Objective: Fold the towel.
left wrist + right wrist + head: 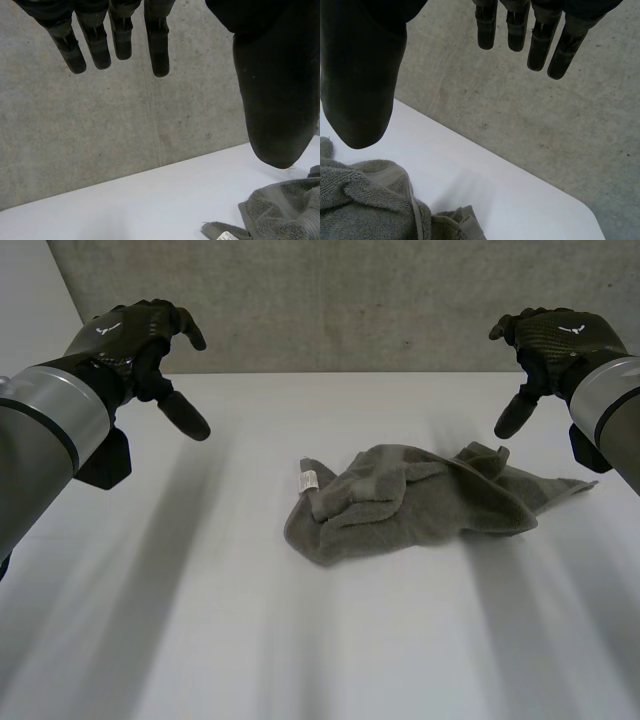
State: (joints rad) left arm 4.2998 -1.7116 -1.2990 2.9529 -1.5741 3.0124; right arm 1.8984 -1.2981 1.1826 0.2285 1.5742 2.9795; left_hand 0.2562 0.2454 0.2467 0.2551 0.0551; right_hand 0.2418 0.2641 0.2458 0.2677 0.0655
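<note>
Head view: towel (420, 500) white tag (309, 479), print seemingly illegible.

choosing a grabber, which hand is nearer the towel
Right. The right hand hovers by the right end of the towel; the left hand hangs far from its tagged end.

Black weave-textured left robot hand (135, 335), matching right robot hand (560, 345), white emblems (107, 328), silver-grey forearms (45, 425)

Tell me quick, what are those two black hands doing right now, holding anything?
Left hand: open, fingers relaxed, holding nothing.
Right hand: open, holding nothing, near the crumpled towel.
</note>
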